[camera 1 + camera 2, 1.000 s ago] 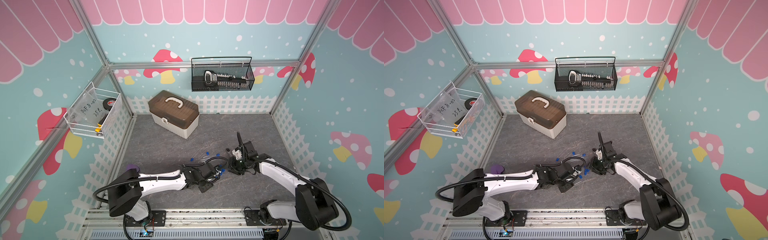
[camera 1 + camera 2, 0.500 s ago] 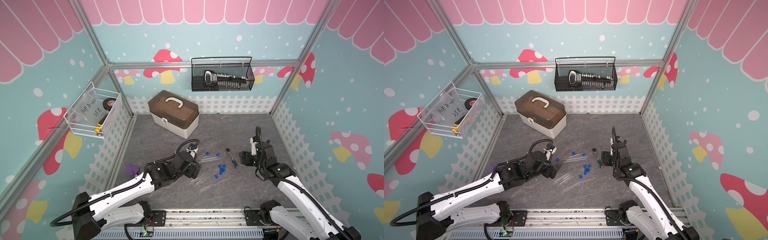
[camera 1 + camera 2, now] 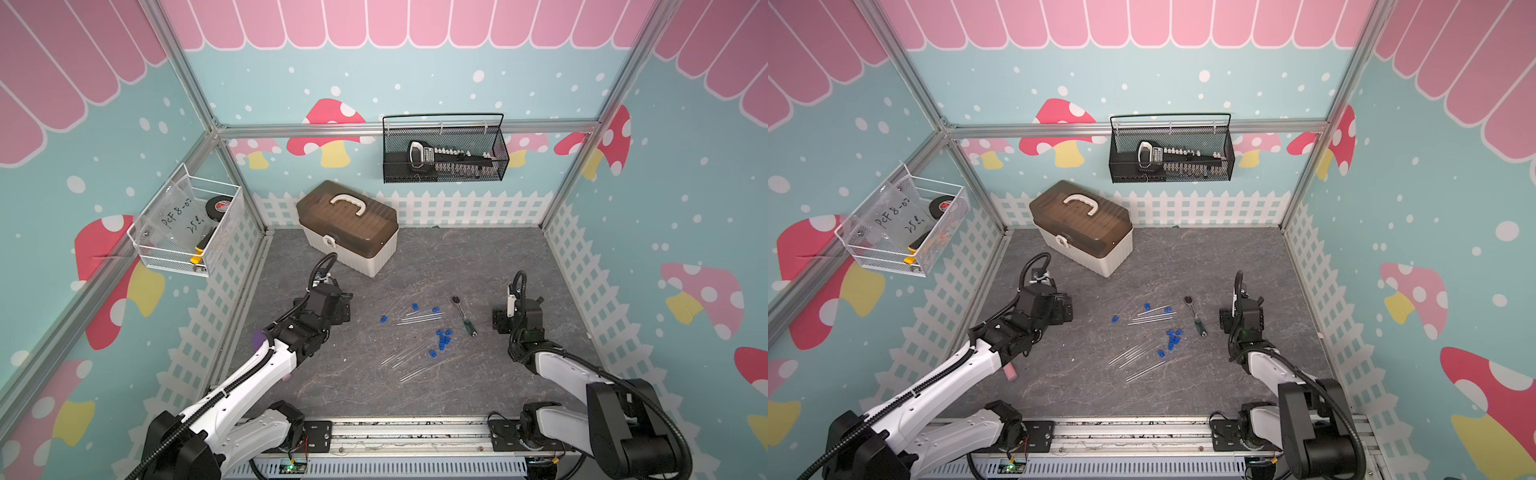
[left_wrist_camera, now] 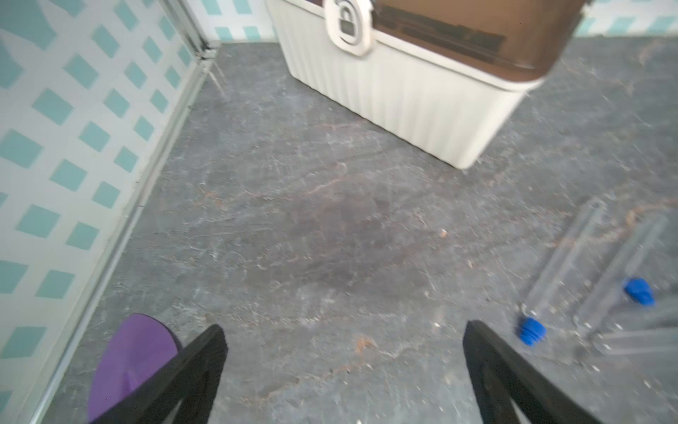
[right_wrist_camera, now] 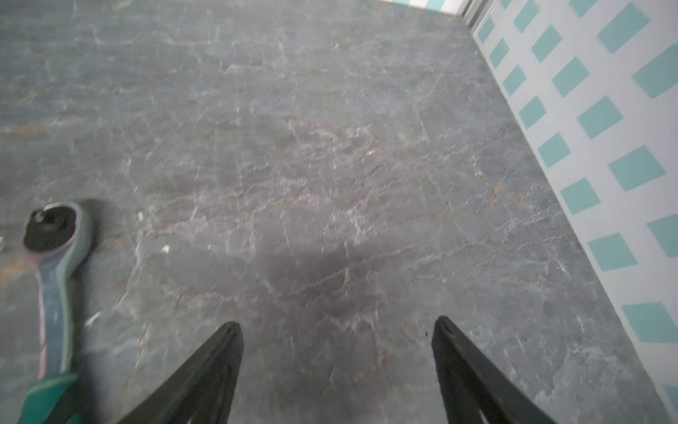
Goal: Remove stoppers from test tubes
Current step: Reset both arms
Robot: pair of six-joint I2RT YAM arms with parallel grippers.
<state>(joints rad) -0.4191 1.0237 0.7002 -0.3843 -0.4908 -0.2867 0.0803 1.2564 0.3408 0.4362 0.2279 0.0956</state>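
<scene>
Left gripper (image 3: 341, 306) stood spread and empty in both top views, the test tubes (image 3: 419, 318) lying on the floor at its 3 o'clock. The right gripper (image 3: 500, 320), also spread and empty, had them at its 9 o'clock, beyond the ratchet wrench (image 3: 464, 316). The upper tubes ran roughly 9-to-3 and the lower ones 8-to-2, with blue stoppers (image 3: 443, 336) scattered among them.

Seen from the left wrist, tube ends and two stoppers lay near 2 o'clock of the jaws' heading. The right wrist view showed only the wrench, near 9 o'clock. The left arm looked nearer the tube ends.

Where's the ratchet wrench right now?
In both top views the ratchet wrench lies on the floor between the blue stoppers and the right gripper.
</scene>
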